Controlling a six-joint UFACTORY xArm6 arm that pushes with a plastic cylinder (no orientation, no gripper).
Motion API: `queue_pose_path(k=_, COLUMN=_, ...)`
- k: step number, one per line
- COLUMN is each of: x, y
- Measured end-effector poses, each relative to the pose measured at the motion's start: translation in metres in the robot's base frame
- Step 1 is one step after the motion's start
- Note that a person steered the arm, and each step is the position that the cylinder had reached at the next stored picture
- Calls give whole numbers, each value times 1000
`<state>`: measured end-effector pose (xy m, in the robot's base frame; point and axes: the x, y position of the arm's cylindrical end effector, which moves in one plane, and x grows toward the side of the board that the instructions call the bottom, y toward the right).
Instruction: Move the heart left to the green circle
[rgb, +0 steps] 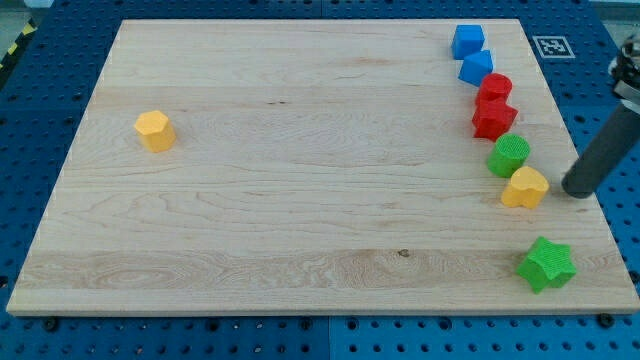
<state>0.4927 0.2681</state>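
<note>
The yellow heart lies near the board's right edge, touching or almost touching the lower right side of the green circle. My tip is just right of the heart, with a small gap between them. The dark rod slants up towards the view's right edge. The tip touches no block.
Above the green circle, a line of blocks runs towards the view's top: two red blocks and two blue blocks. A green star sits at the bottom right. A second yellow block lies far left. The wooden board's right edge is close to the tip.
</note>
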Motion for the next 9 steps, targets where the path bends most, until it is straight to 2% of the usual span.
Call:
queue_pose_path(k=5, x=15, y=-41)
queue_pose_path(k=9, x=-1, y=-114)
